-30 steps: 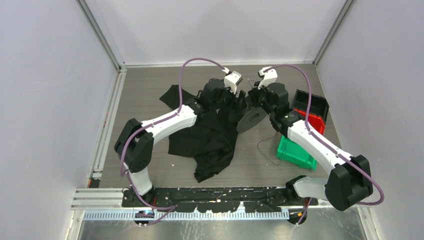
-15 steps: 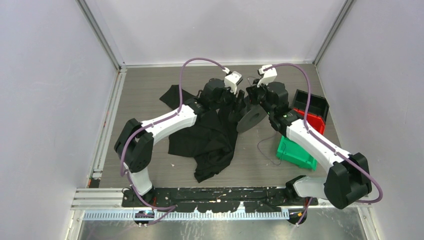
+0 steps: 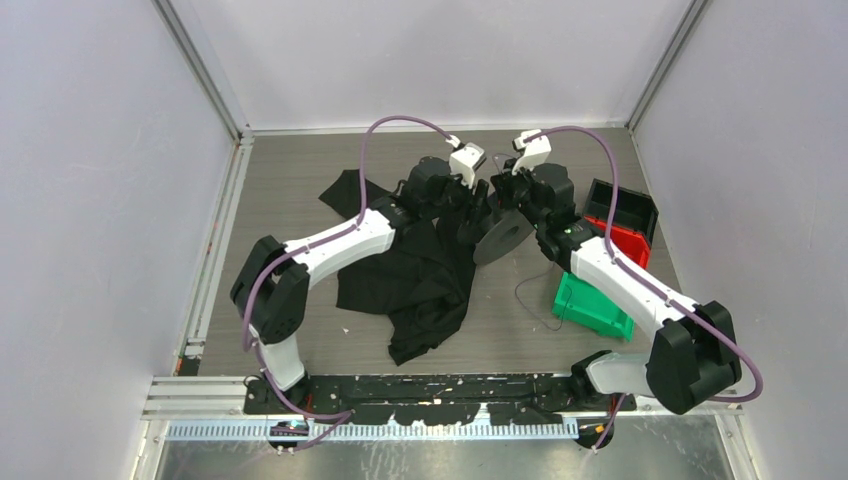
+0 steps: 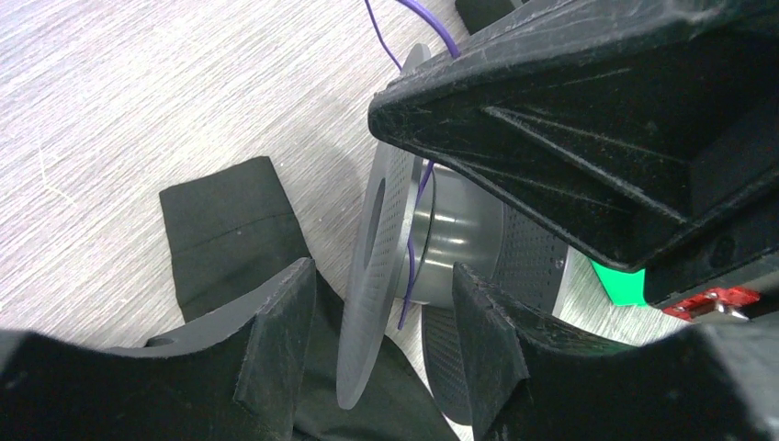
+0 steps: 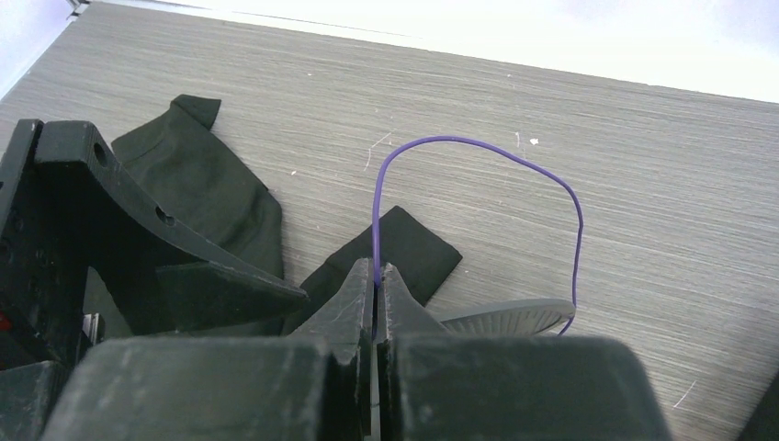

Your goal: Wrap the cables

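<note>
The thin purple wire (image 5: 478, 143) rises from the right pincer (image 5: 376, 274), whose fingers are pressed together on it. It loops up in an arch above the grey wood-grain tabletop (image 5: 643, 138) and drops to the rim of the grey plastic spool (image 5: 501, 317). From the left wrist, the same wire crosses the rim of the near flange and runs down onto the hub between the spool's two perforated discs. From above, a loose thread-like length trails on the tabletop between the spool and the green plastic bin (image 3: 590, 305).

The left pincer (image 4: 381, 271) is spread wide, with the spool's near flange standing between its fingers. A gap shows between the flange and the left-hand finger, and whether the other finger touches the hub cannot be told. The spool sits tilted on edge at the border of the crumpled black cloth garment (image 3: 420, 280), with both wrists crowded over it mid-table. A red bin (image 3: 628, 240) and a black bin (image 3: 620, 205) stand just beyond the green one, at the right.

Compared with a second ago, the right wrist has edged slightly toward the left arm's wrist and the far wall. The spool, the garment and the three bins lie where they were.
</note>
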`<state>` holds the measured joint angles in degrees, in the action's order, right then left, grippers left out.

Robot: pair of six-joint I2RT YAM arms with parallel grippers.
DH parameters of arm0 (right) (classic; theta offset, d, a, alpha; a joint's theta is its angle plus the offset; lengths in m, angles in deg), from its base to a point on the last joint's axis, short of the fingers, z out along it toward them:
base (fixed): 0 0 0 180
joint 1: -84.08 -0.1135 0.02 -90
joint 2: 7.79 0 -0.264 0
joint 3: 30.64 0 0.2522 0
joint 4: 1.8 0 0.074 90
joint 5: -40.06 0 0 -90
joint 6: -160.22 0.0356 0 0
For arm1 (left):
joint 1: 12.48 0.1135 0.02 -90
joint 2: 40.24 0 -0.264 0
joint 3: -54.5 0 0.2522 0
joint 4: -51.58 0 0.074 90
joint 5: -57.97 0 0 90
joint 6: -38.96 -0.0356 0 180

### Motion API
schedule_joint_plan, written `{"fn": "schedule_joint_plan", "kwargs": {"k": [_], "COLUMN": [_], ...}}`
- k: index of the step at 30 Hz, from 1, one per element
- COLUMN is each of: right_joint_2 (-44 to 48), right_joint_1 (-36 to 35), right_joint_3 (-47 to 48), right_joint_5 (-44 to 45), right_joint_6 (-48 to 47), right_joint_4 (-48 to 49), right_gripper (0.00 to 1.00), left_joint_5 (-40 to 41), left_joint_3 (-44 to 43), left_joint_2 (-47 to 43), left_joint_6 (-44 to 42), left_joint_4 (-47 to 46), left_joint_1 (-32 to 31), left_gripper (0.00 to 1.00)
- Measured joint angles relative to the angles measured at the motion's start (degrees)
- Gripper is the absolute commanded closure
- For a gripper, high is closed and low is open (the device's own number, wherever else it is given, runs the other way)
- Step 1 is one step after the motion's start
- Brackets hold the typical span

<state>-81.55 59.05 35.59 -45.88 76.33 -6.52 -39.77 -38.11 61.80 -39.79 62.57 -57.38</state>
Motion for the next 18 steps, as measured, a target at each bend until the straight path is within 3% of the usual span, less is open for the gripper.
{"fn": "schedule_joint_plan", "kwargs": {"k": [18], "right_joint_2": [-0.4], "right_joint_1": [0.0], "right_joint_3": [0.0], "right_joint_5": [-0.8], "right_joint_6": [0.0], "right_joint_4": [0.0], "right_gripper": [1.00], "left_joint_5": [-0.5], "left_joint_3": [-1.3], "left_joint_2": [2.2], "left_joint_6": [0.3], "left_joint_4": [-0.2], "left_joint_1": [0.0], "left_gripper": [0.56]}}
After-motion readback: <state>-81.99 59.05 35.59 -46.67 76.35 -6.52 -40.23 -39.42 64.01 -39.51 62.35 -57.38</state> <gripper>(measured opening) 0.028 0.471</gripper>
